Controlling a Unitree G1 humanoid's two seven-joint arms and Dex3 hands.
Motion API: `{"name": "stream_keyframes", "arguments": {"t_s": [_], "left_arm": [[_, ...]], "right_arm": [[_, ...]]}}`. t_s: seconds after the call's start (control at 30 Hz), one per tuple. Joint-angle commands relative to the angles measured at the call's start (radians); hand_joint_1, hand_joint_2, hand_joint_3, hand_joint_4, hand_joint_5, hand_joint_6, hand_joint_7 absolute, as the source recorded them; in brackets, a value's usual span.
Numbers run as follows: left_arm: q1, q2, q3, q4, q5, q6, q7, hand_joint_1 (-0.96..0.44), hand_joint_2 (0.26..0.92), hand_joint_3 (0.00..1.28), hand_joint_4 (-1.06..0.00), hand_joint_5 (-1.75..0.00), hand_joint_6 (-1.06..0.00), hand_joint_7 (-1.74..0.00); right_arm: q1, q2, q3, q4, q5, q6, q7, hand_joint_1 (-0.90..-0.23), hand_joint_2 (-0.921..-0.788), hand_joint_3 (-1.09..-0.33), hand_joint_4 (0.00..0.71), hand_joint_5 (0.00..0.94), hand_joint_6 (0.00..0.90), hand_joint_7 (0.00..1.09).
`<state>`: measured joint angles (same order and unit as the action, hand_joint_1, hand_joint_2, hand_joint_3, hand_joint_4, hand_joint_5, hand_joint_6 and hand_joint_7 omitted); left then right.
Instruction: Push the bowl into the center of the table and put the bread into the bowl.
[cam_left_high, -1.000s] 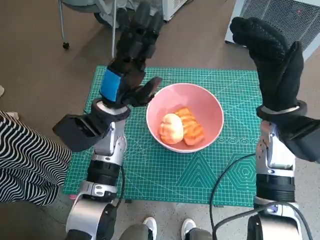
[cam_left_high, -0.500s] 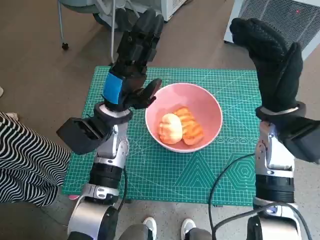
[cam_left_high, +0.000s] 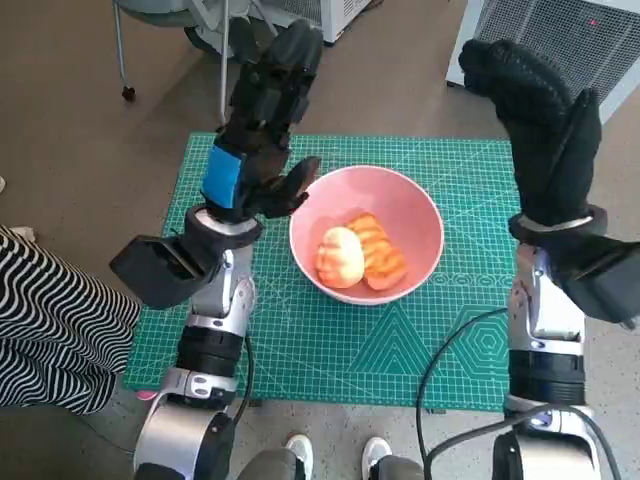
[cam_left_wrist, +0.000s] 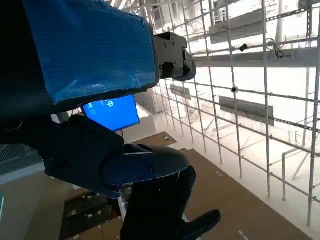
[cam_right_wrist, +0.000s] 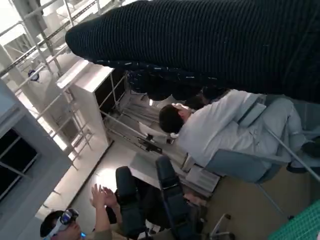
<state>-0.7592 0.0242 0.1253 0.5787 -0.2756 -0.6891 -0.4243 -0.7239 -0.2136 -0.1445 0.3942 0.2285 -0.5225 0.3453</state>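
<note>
Two breads in bowl, mid-mat

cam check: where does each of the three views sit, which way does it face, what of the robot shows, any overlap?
Head view: on the head, looking steeply down at the green mat, pink bowl with bread; both forearms, left hand and right hand raised.
Left wrist view: behind the left hand, facing up at ceiling beams; blue tape and fingers show.
Right wrist view: behind the glove, facing people in the room.
Shared: head and left wrist views both show the blue tape.
</note>
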Motion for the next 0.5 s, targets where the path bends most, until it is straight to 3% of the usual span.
{"name": "stream_keyframes", "arguments": {"t_s": [0.03,0.5], "left_arm": [[0.012,0.005,0.009,0.017,-0.013,-0.007,-0.012,-0.68,0.921,0.42,-0.11,-0.03,0.0,-0.43],[0.017,0.014,0.028,0.038,-0.041,-0.015,-0.059,-0.7,0.921,0.4,-0.12,-0.03,0.0,-0.4]], "right_arm": [[0.03,0.007,-0.002,0.015,-0.008,-0.002,-0.005,-0.712,-0.921,-0.716,0.155,0.001,0.055,0.45],[0.05,0.023,0.006,0.005,-0.028,-0.021,-0.031,-0.715,-0.921,-0.717,0.15,0.0,0.051,0.45]]}}
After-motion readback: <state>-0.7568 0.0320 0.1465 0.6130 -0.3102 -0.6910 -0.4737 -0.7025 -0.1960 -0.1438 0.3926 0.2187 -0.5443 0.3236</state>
